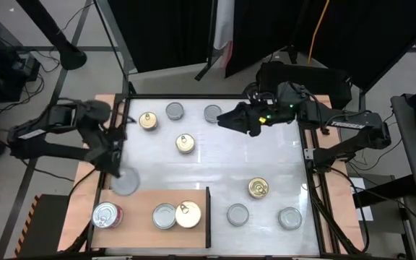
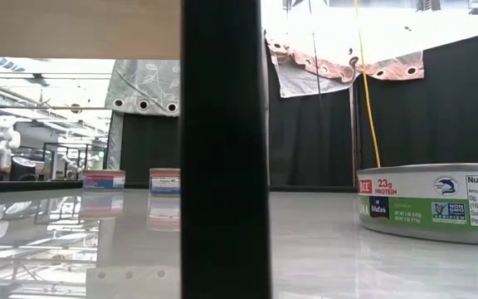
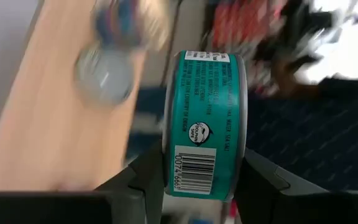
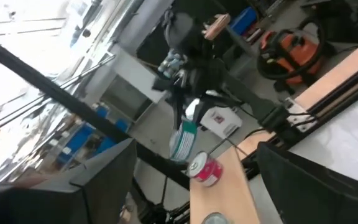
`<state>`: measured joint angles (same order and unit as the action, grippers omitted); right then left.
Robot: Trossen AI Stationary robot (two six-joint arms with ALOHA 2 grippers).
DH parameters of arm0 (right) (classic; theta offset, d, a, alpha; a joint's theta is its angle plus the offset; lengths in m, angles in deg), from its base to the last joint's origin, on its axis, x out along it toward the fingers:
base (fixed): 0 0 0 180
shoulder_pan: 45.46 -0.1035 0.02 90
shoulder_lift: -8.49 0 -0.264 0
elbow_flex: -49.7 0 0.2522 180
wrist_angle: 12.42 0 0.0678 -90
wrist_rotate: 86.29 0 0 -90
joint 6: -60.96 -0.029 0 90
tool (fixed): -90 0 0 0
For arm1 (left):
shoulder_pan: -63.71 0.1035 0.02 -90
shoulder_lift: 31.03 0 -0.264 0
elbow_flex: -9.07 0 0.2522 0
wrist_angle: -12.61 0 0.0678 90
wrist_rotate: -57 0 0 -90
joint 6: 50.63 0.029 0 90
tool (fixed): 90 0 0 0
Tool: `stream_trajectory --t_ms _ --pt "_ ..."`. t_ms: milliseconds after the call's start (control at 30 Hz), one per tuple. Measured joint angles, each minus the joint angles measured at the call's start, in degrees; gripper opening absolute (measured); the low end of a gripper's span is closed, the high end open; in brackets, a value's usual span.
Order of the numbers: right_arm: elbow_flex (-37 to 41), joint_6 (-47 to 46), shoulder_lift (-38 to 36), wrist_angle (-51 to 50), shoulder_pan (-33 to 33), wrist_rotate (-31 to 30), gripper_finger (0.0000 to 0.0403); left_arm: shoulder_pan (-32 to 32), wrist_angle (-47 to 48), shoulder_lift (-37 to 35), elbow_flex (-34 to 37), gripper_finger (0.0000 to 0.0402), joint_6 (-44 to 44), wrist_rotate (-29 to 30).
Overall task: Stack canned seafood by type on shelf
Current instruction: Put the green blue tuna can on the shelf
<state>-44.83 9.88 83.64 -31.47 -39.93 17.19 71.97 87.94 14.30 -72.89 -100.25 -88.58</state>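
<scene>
My left gripper (image 1: 121,177) is shut on a teal-labelled can (image 3: 204,124) with silver ends, held in the air just beyond the far left corner of the shelf (image 1: 143,198). The shelf is a light-brown board with a dark upright edge (image 1: 208,217). On it stand a red-labelled can (image 1: 107,215), a silver-lidded can (image 1: 165,215) and a gold-lidded can (image 1: 188,214). My right gripper (image 1: 224,119) hangs open above the table's far middle, near a silver-lidded can (image 1: 212,113), with nothing between its fingers (image 4: 104,180). My left gripper pinches the teal can between its two fingers, one finger (image 3: 145,186) on each flat end (image 3: 166,155). The fingers reach in from the table's left, slanting a little down. The can sits roughly level in the hold, label wall facing the wrist, lifted clear of table and shelf.
Loose cans stand on the white tabletop: gold-lidded ones (image 1: 148,120), (image 1: 185,143), (image 1: 258,188) and silver-lidded ones (image 1: 174,110), (image 1: 237,214), (image 1: 289,217). The low view shows the shelf's dark edge (image 2: 222,149) close up and a green-labelled can (image 2: 430,203) to its right.
</scene>
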Motion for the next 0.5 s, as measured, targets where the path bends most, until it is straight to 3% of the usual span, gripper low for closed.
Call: stream_trajectory --t_ms 133,500 --pt "-0.02 -0.10 0.49 0.19 -0.01 -1.79 0.0324 -4.20 6.43 0.14 2.27 0.0145 3.74 0.92" --pt "0.02 -1.32 1.38 0.07 0.01 -3.22 0.0324 -16.51 3.40 7.31 9.84 0.0145 9.66 3.58"
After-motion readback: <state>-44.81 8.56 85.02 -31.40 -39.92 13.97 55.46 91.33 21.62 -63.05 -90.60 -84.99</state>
